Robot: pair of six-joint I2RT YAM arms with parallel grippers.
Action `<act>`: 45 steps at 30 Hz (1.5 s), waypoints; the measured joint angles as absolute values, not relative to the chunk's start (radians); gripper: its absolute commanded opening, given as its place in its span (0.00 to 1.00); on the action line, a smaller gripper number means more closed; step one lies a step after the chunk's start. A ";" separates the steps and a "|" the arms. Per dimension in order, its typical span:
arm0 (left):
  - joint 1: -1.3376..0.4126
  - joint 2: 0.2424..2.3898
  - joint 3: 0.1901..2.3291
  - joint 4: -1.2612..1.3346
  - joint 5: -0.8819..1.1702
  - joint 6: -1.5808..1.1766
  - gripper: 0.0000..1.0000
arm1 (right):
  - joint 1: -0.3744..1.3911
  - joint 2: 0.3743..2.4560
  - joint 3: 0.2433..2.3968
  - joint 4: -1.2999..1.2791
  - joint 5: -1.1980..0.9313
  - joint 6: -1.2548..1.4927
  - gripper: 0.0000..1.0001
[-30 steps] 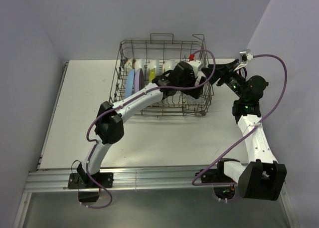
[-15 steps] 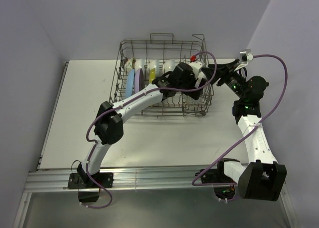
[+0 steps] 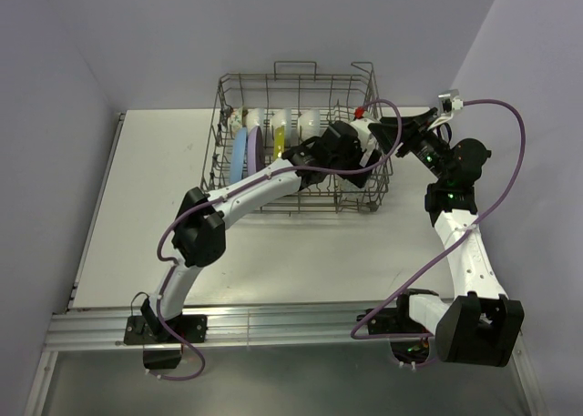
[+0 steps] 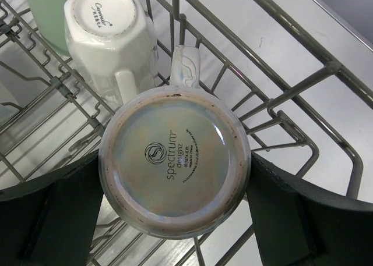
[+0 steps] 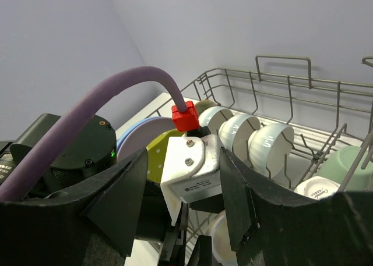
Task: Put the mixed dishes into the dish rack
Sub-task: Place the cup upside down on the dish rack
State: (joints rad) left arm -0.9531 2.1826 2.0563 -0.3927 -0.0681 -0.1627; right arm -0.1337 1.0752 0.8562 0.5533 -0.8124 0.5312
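Left hand [image 4: 175, 203] grips upturned cup [image 4: 175, 155]; its inside hidden.

Blue plate [image 3: 239, 152], lavender plate [image 3: 253, 147], iridescent mug [image 4: 175, 161], grey rack [image 4: 289, 27]

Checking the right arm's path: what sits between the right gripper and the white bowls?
The left arm's wrist and purple cable stand between the right gripper and the white bowls, per the right wrist view.

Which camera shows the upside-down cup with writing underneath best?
The left wrist view: the cup fills the frame, base up, held by the left pincer. In the top and right wrist views the left arm mostly hides it.
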 measured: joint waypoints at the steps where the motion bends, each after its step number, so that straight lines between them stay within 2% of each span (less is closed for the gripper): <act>1: -0.953 2.181 2.053 -0.389 -0.069 -0.163 0.30 | -0.134 1.075 0.856 0.553 -0.812 0.531 0.60; 8: -0.955 2.177 2.045 -0.385 -0.075 -0.162 0.50 | -0.134 1.075 0.856 0.554 -0.812 0.532 0.60; 9: -0.955 2.177 2.043 -0.384 -0.077 -0.162 0.56 | -0.134 1.075 0.856 0.554 -0.812 0.532 0.60; 15: -0.955 2.175 2.041 -0.381 -0.078 -0.163 0.69 | -0.134 1.074 0.856 0.554 -0.812 0.532 0.60; 23: -0.955 2.175 2.041 -0.380 -0.078 -0.166 0.72 | -0.134 1.073 0.856 0.553 -0.812 0.534 0.60; 26: -0.955 2.175 2.041 -0.380 -0.078 -0.168 0.74 | -0.134 1.073 0.856 0.554 -0.812 0.534 0.60; 27: -0.955 2.175 2.041 -0.380 -0.078 -0.169 0.78 | -0.134 1.073 0.856 0.553 -0.812 0.534 0.60; 33: -0.955 2.174 2.041 -0.380 -0.078 -0.170 0.81 | -0.134 1.070 0.856 0.554 -0.812 0.534 0.60; 35: -0.955 2.174 2.041 -0.381 -0.078 -0.171 0.91 | -0.134 1.069 0.856 0.553 -0.812 0.534 0.60; 40: -0.955 2.174 2.050 -0.395 -0.085 -0.190 0.96 | -0.134 1.069 0.856 0.554 -0.812 0.535 0.60; 45: -0.955 2.174 2.053 -0.404 -0.086 -0.216 0.98 | -0.134 1.068 0.856 0.554 -0.812 0.535 0.60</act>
State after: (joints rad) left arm -0.9550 2.1742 2.0533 -0.4042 -0.0856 -0.2157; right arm -0.1337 1.0683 0.8562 0.5537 -0.8124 0.5346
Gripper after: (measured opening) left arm 0.977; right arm 0.598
